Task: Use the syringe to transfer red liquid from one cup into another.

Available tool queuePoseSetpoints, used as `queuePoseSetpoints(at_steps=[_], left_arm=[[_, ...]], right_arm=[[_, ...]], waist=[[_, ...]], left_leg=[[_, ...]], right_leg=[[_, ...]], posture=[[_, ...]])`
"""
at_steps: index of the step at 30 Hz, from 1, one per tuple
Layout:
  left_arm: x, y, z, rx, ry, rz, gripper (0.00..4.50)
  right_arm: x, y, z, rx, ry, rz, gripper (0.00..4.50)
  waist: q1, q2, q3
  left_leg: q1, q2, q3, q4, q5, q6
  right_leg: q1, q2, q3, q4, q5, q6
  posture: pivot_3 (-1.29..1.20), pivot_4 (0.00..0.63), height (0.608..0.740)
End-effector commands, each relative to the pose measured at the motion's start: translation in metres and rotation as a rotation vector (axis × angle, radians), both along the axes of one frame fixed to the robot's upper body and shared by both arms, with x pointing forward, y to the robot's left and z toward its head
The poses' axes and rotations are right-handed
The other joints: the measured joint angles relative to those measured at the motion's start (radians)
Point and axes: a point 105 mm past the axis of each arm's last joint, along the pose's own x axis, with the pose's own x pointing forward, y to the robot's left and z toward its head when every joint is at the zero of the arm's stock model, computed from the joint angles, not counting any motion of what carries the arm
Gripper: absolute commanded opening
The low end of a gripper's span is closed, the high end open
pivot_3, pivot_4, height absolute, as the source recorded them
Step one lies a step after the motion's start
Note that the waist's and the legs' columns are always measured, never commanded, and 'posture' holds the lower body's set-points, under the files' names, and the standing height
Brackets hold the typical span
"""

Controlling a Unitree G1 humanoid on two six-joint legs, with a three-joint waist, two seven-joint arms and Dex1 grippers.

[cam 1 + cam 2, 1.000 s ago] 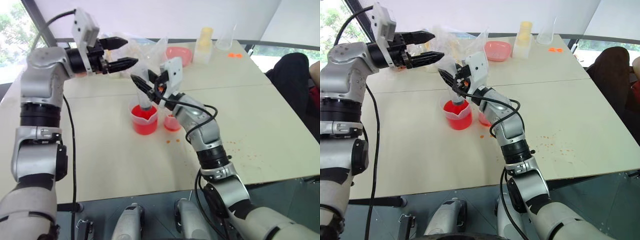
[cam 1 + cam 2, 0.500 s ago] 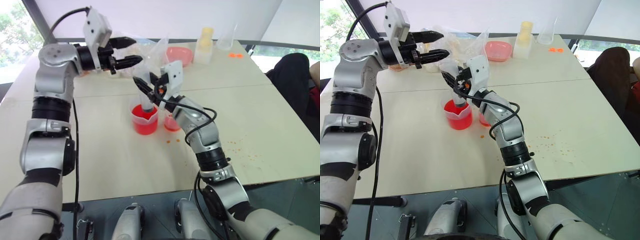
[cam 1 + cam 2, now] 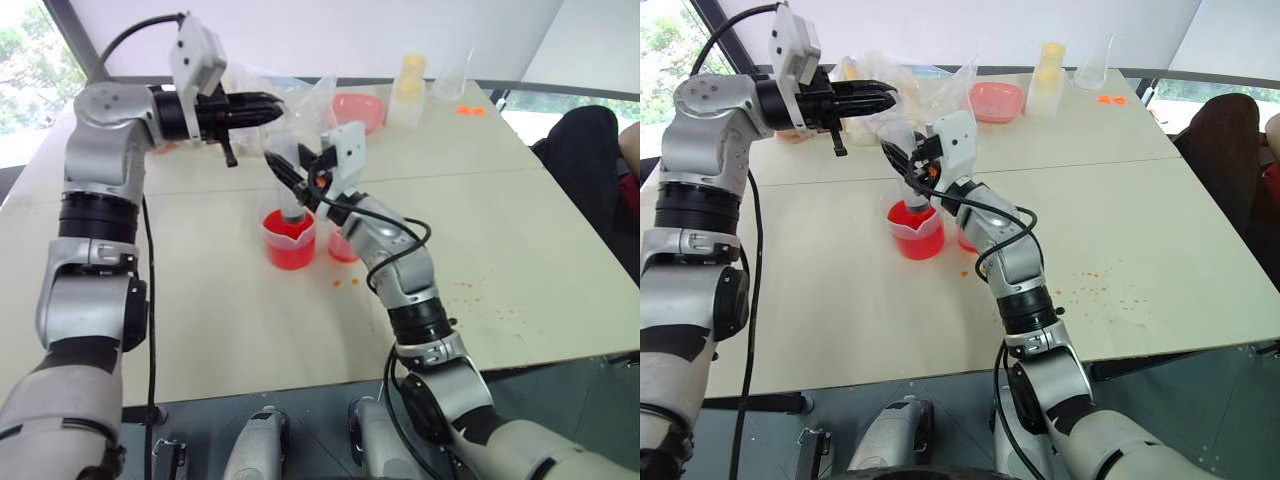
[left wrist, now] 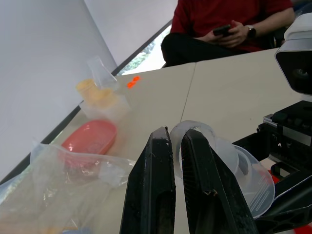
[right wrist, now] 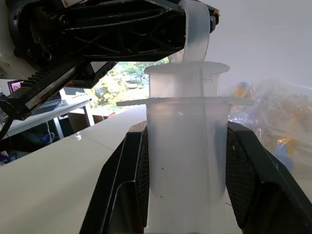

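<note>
1. The syringe (image 3: 288, 190) is clear, thick-walled plastic, standing nearly upright with its tip down in the beaker (image 3: 290, 238), a wide clear plastic vessel with a pour spout.
2. The red liquid (image 3: 291, 248) is bright, translucent and watery.
3. The right gripper (image 5: 187, 161), with ribbed black fingers, is pinched on the syringe barrel just below its flat flange.
4. The left gripper (image 4: 176, 161), matte black, has its fingers pressed together on the thin looped top of the plunger (image 4: 195, 134).
5. The small cup (image 3: 343, 246), clear and spoutless, sits just beside the beaker.
6. Orange droplets (image 3: 347, 282) speckle the smooth cream table (image 3: 520, 240).
7. No readable writing shows anywhere.
</note>
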Motion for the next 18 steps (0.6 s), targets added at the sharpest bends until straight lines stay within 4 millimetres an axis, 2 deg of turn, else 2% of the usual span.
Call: queuePoseSetpoints(at_steps=[1, 9, 18], left_arm=[[-0.0105, 0.0056, 0.0515, -0.065, -0.164, 0.012, 0.07], [-0.0074, 0.0074, 0.0612, -0.06, -0.198, 0.021, 0.07], [-0.0048, 0.0072, 0.0565, -0.053, -0.156, 0.015, 0.07]], right_arm=[[-0.0252, 0.0301, 0.005, -0.018, -0.058, 0.139, 1.49], [-0.0284, 0.0349, 0.0003, -0.02, -0.049, 0.153, 1.49], [-0.026, 0.0327, -0.0019, -0.02, -0.047, 0.136, 1.49]], waist=[[0.001, 0.0, 0.0], [0.0, 0.0, 0.0], [0.0, 0.0, 0.0]], left_leg=[[0.0, 0.0, 0.0, 0.0, 0.0, 0.0], [0.0, 0.0, 0.0, 0.0, 0.0, 0.0], [0.0, 0.0, 0.0, 0.0, 0.0, 0.0]], right_leg=[[0.0, 0.0, 0.0, 0.0, 0.0, 0.0], [0.0, 0.0, 0.0, 0.0, 0.0, 0.0], [0.0, 0.0, 0.0, 0.0, 0.0, 0.0]], posture=[[0.0, 0.15, 0.74], [0.0, 0.15, 0.74], [0.0, 0.15, 0.74]])
